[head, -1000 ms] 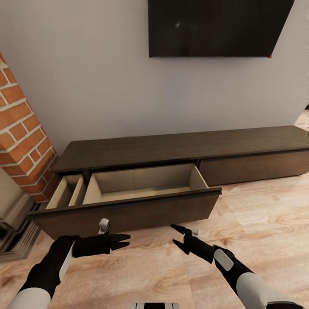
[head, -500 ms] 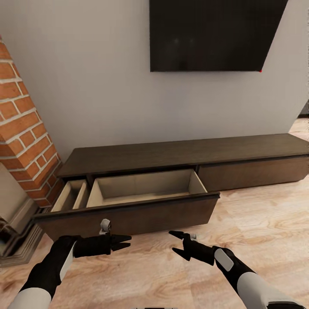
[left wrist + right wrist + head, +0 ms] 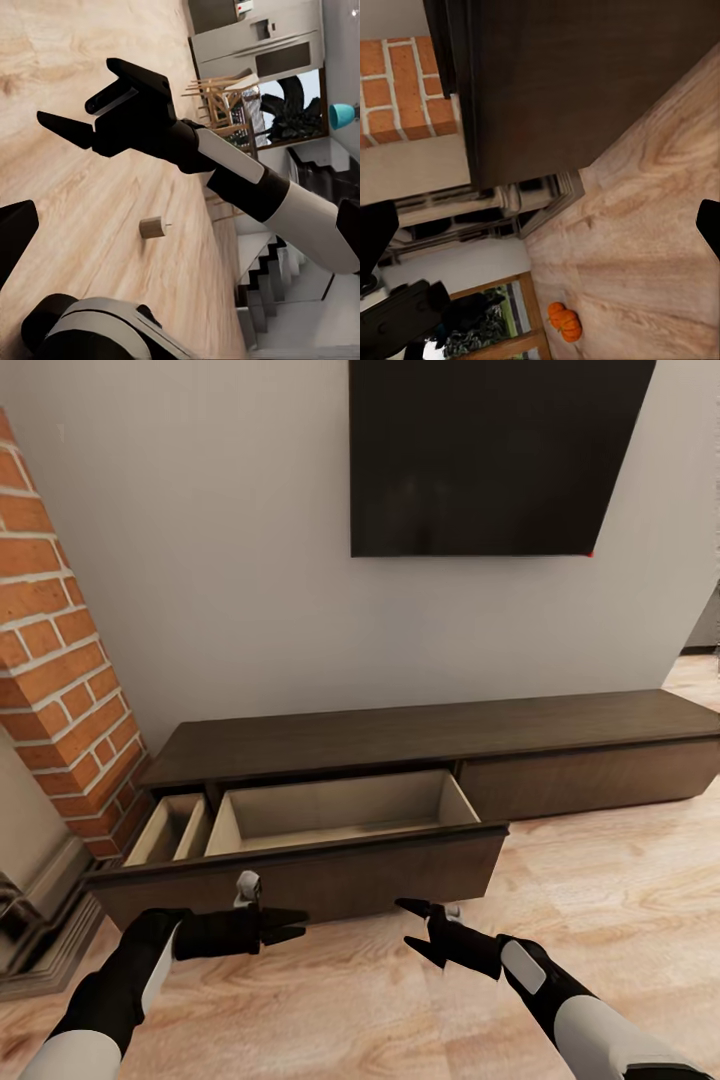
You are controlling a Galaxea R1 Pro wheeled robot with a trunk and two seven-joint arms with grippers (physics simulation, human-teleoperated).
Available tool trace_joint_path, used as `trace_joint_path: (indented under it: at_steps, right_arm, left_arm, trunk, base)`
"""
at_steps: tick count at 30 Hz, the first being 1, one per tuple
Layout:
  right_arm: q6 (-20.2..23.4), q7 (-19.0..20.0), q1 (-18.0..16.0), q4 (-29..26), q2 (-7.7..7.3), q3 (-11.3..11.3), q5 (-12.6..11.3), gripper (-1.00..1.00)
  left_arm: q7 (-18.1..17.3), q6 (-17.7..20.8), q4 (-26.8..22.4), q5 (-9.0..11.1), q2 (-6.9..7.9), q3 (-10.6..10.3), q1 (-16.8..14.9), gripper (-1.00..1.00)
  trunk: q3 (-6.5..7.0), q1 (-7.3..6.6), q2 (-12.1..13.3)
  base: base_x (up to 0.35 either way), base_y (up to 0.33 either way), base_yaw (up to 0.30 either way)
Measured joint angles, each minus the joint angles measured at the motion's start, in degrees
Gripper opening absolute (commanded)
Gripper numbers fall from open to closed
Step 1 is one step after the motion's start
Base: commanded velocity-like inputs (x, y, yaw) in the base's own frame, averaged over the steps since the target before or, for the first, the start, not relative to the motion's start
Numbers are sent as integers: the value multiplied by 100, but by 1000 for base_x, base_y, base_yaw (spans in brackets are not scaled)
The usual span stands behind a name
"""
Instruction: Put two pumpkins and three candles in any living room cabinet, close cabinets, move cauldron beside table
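**Open drawer, empty end effectors, goods lying behind me**

The cabinet (image 3: 440, 725) stands against the wall under the dark TV screen (image 3: 490, 455), and its wide drawer (image 3: 330, 825) is pulled out, showing a bare pale interior. Nothing of the task lies inside it. Two pumpkins sit on the wooden floor (image 3: 620, 870) well away from the cabinet, seen through my right wrist camera, and one small brown candle (image 3: 152, 226) lies on the floor in my left wrist view.

My left end effector (image 3: 285, 926) hovers just before the drawer front, fingers spread wide and holding nothing. My right end effector (image 3: 418, 926) gapes wide and is likewise empty.

The risks, as I judge them: the drawer juts low into my path, so turning to fetch things could clip its front with an arm or my base. The candle is tiny and could roll or slip from a coarse pinch. The brick fireplace (image 3: 60, 660) crowds my left side.
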Motion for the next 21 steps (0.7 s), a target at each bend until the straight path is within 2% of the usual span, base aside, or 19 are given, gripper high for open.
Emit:
trace_joint_path:
  at_steps: [9,21]
  right_arm:
    - [-36,-24,3,-15,1,-8,-23,100]
    - [-39,-17,4,6,-33,-9,-36,100]
  left_arm:
    - [0,-5,0,0,-5,-117,0,100]
    - [-9,-5,-8,8,20,-119,0,100]
  trunk:
    - [200,-23,12]
    - [200,-23,13]
  base:
    - [0,0,0]
    - [0,0,0]
